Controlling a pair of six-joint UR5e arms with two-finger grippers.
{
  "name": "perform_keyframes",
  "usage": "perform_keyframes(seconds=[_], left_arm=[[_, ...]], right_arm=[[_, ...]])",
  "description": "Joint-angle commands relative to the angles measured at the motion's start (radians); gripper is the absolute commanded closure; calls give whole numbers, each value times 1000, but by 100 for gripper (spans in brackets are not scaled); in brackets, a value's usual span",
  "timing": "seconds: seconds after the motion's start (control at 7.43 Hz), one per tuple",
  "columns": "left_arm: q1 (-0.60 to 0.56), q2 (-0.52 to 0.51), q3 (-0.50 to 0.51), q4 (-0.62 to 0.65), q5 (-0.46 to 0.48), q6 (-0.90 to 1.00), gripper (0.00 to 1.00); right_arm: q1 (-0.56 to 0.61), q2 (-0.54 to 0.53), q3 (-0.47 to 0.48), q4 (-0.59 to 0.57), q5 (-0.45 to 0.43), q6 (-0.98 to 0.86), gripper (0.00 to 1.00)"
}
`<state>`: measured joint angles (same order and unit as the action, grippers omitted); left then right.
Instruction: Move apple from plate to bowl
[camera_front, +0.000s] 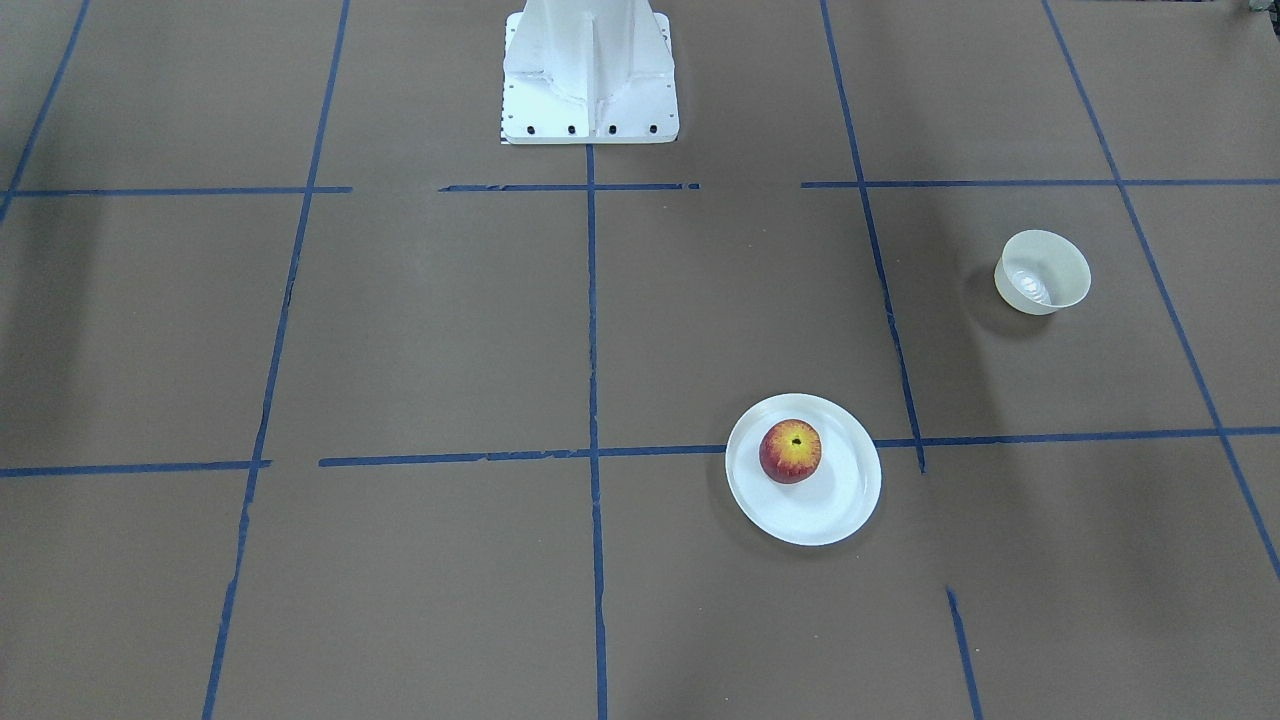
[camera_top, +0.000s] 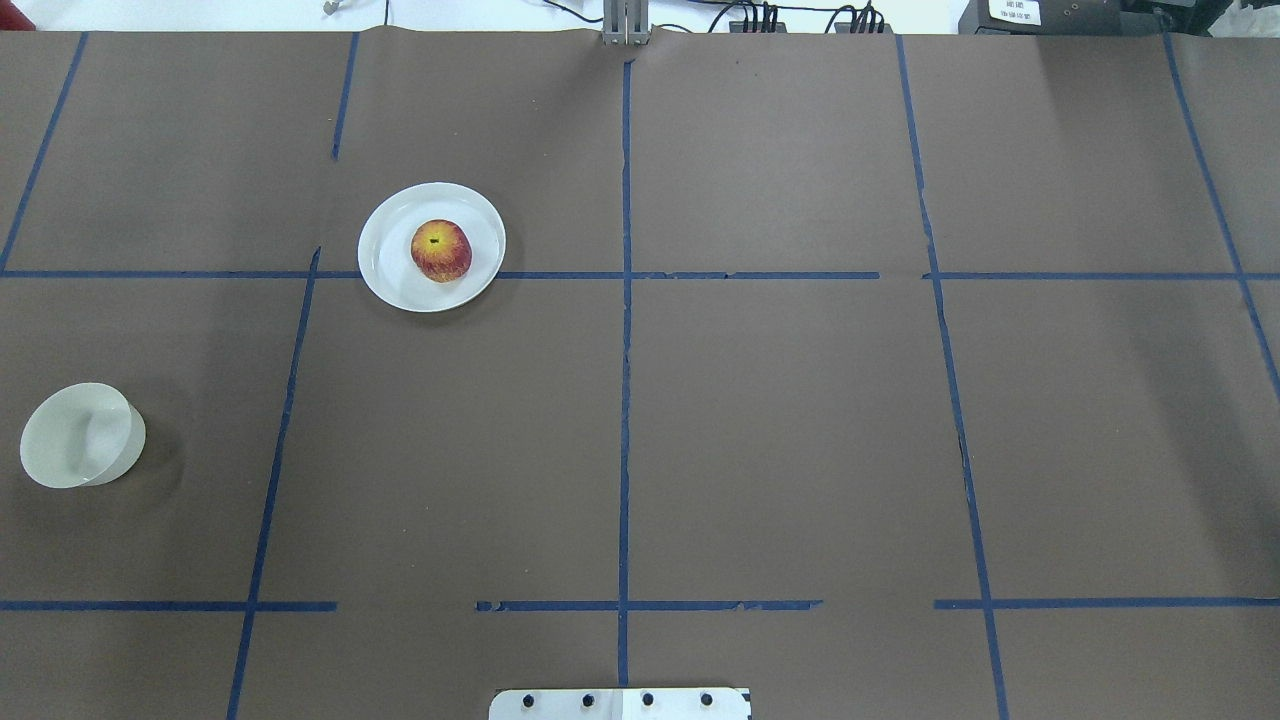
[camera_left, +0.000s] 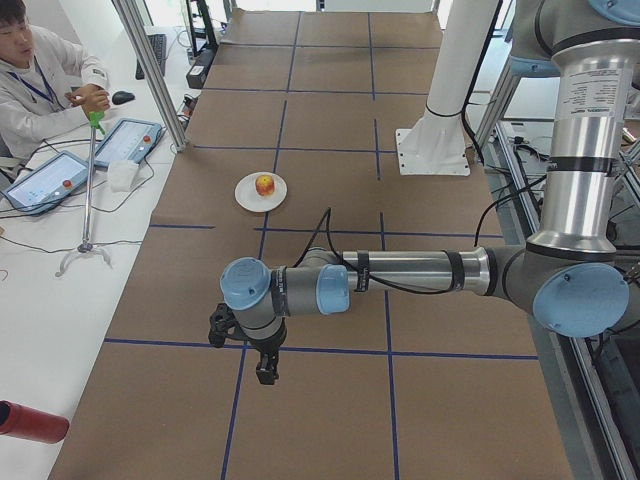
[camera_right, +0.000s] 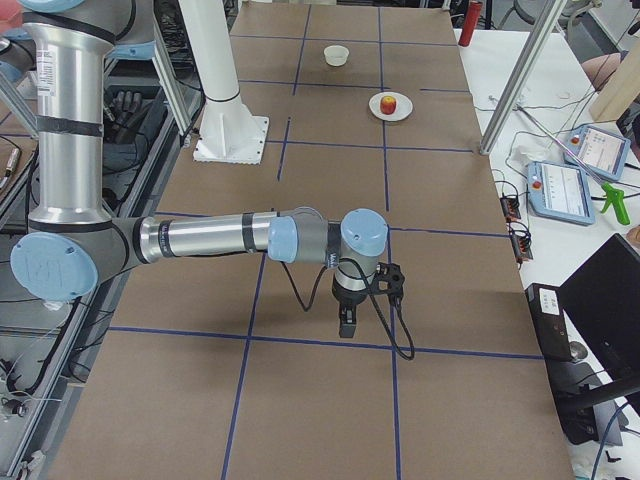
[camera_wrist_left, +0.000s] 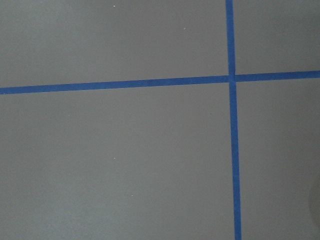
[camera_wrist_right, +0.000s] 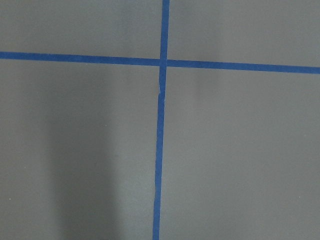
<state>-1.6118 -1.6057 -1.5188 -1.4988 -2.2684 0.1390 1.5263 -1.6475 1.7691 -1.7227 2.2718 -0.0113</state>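
The red apple (camera_top: 441, 250) with a yellow patch sits on the white plate (camera_top: 390, 275), left of the table's middle line; both also show in the front view, the apple (camera_front: 790, 451) on the plate (camera_front: 840, 510). The cream bowl (camera_top: 82, 435) stands empty near the left edge and shows in the front view (camera_front: 1042, 272). My left gripper (camera_left: 265, 370) hangs over the brown table, far from the plate; I cannot tell whether it is open or shut. My right gripper (camera_right: 345, 322) hangs over the table's other end; I cannot tell its state either.
Blue tape lines (camera_top: 625, 350) divide the brown table into squares. The white robot base (camera_front: 590, 70) stands at the table's robot side. An operator (camera_left: 40, 70) sits at a side desk with tablets. A red bottle (camera_left: 30, 422) lies off the table.
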Motion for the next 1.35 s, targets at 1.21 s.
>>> perform_keyframes(seconds=[1.21], left_arm=[[418,-135,-308,-64,-209,-723,0]], right_arm=[[0,0,1,0,0,1,0]])
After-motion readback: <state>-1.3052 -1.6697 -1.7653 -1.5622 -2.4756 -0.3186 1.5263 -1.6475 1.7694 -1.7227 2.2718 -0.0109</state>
